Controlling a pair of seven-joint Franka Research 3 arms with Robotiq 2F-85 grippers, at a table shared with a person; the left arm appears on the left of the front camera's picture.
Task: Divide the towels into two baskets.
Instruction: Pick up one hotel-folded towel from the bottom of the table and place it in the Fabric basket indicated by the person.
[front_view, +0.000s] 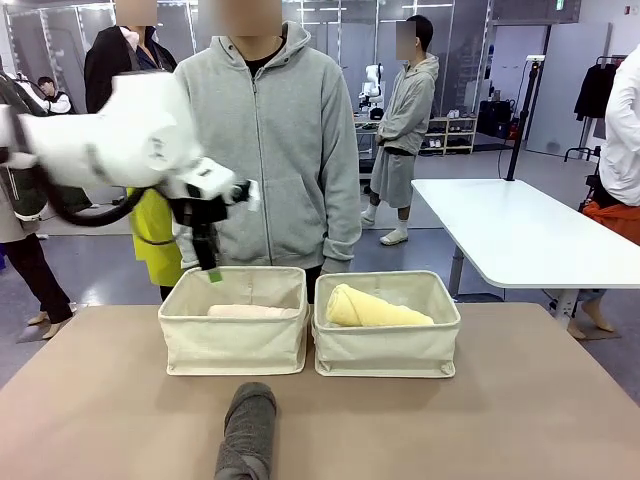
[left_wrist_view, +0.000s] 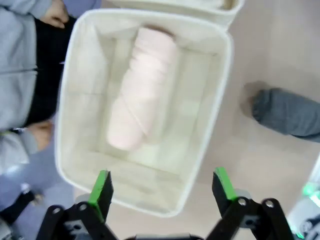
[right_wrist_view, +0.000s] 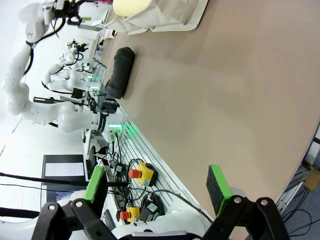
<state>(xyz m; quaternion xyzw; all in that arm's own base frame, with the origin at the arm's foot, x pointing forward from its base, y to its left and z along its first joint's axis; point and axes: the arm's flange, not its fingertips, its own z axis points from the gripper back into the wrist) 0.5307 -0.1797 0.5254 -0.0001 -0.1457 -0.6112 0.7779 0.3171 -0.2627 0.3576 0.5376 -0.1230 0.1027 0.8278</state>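
A matte tan bench (front_view: 520, 420) fills the foreground, and past its far edge lies an open hall with a grey floor, a long white table (front_view: 520, 225) to the right and other people standing farther off. A person in a grey zip hoodie (front_view: 265, 140) stands right against the far side. Two cream canvas soft-sided baskets sit side by side near that far edge, their inner walls touching or very nearly so. The left basket (front_view: 234, 345) holds a pale pink-cream terry towel roll (left_wrist_view: 140, 90) lying flat along its floor. The right basket (front_view: 386, 352) holds a pale yellow terry towel roll (front_view: 375, 308) with one end tilted up against the wall. A dark grey terry towel roll (front_view: 246, 430) lies on the bare bench at the near edge, apart from both baskets and in front of the left one. Wide bare strips of bench run to either side of the baskets and across the near right corner. The left gripper (left_wrist_view: 162, 182) hangs above the left basket's rim at its far left corner, fingers spread with nothing between them. The right gripper (right_wrist_view: 156, 177) is held near the robot's side of the bench, fingers spread and empty, with cables and red-buttoned yellow stop boxes (right_wrist_view: 141, 173) beyond it.
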